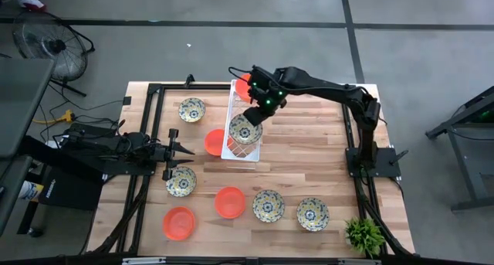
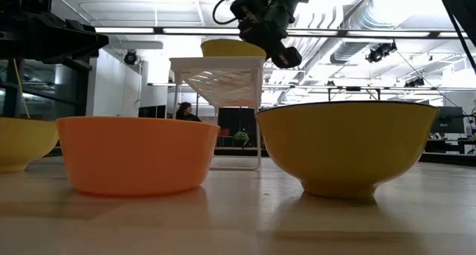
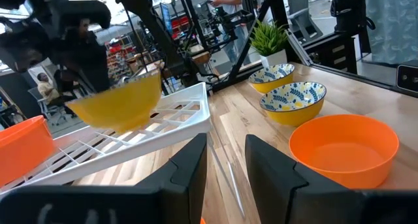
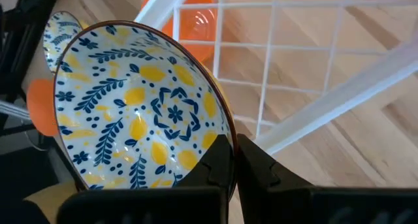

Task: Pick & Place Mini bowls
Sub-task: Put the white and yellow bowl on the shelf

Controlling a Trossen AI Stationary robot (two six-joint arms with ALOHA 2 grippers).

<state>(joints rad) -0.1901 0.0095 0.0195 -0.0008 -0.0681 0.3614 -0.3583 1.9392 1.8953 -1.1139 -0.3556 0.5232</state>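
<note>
My right gripper (image 1: 255, 115) reaches over the long white lattice tray (image 1: 230, 152) and is shut on a cream floral mini bowl (image 1: 245, 130). In the low view this bowl (image 2: 232, 47) shows yellow outside, at the tray's top; whether it touches the lattice, I cannot tell. One orange bowl (image 1: 242, 85) sits at the tray's far end, another (image 1: 211, 141) beside the tray's left side. Other floral bowls (image 1: 191, 110) (image 1: 181, 181) and orange bowls (image 1: 230, 202) rest on the table. My left gripper (image 1: 187, 151) waits open, left of the tray. My right gripper pinches the floral bowl's rim (image 4: 221, 127) with one finger (image 4: 215, 164) inside the bowl and the other outside. The fingers come from above and from the far right side. The bowl is tilted in the hold (image 3: 121, 105) over the lattice.
Along the near edge stand an orange bowl (image 1: 179, 222), two floral bowls (image 1: 268, 205) (image 1: 312, 213) and a small green plant (image 1: 364, 236). Black frame rails (image 1: 147, 134) run along both sides. Bare wood lies right of the tray (image 1: 309, 141).
</note>
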